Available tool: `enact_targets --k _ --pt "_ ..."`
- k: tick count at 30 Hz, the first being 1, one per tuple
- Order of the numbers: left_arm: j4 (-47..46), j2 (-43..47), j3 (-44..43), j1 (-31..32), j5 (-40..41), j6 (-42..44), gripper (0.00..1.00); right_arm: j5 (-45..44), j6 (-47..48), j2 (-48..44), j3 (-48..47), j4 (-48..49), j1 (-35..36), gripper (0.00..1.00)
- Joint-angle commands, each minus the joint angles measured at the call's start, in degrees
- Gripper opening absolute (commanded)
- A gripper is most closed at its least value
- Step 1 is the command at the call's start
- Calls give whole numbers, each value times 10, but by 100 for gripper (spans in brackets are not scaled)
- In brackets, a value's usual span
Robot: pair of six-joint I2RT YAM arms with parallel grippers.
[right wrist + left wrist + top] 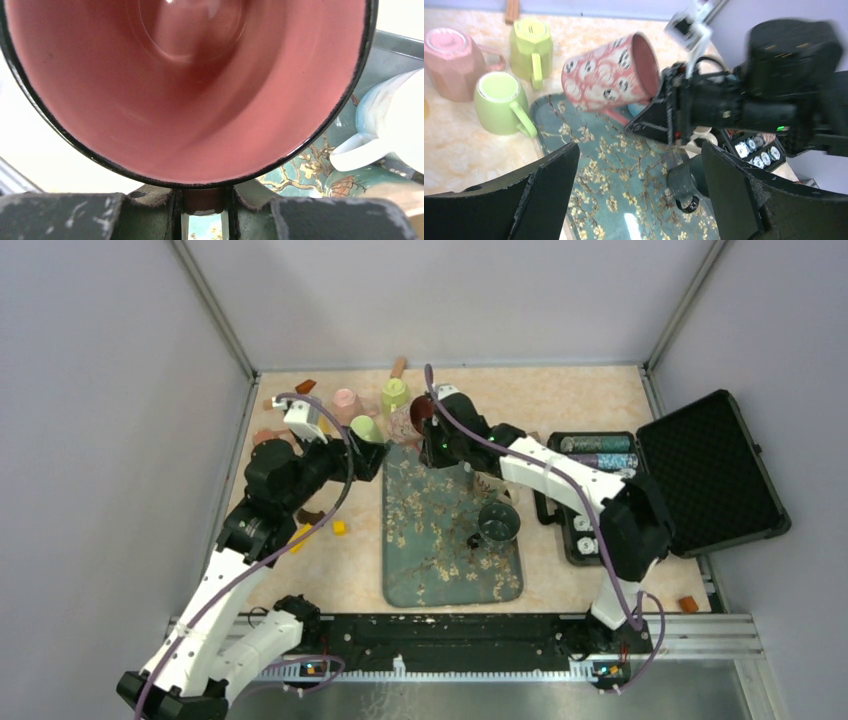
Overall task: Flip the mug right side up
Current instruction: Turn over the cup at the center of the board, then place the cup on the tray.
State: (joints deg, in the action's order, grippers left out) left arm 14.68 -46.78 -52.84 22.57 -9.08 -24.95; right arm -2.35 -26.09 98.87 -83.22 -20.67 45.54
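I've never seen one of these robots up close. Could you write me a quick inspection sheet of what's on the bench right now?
Surface: pale marbled table with a floral tray in the middle.
Job's things: pink patterned mug, held off the tray and tipped on its side.
Clutter: plain pink mug, two green mugs, dark mug on the tray, small blocks, open black case.
Hands: right hand shut on the pink patterned mug; left hand open and empty.
Cables: purple cables running along both arms.
Surroundings: grey walls; metal rail at the near edge.
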Motion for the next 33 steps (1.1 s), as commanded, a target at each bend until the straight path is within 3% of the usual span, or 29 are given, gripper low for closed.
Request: enact_targets --k 1,19,33 --pt "15 20 -49 1 22 24 98 -39 32 36 -79 12 12 0" --pt "60 42 -87 1 43 39 98 -108 93 241 -295 -142 22 0" --pt "63 44 -66 1 43 40 98 -117 94 261 -323 -216 33 0"
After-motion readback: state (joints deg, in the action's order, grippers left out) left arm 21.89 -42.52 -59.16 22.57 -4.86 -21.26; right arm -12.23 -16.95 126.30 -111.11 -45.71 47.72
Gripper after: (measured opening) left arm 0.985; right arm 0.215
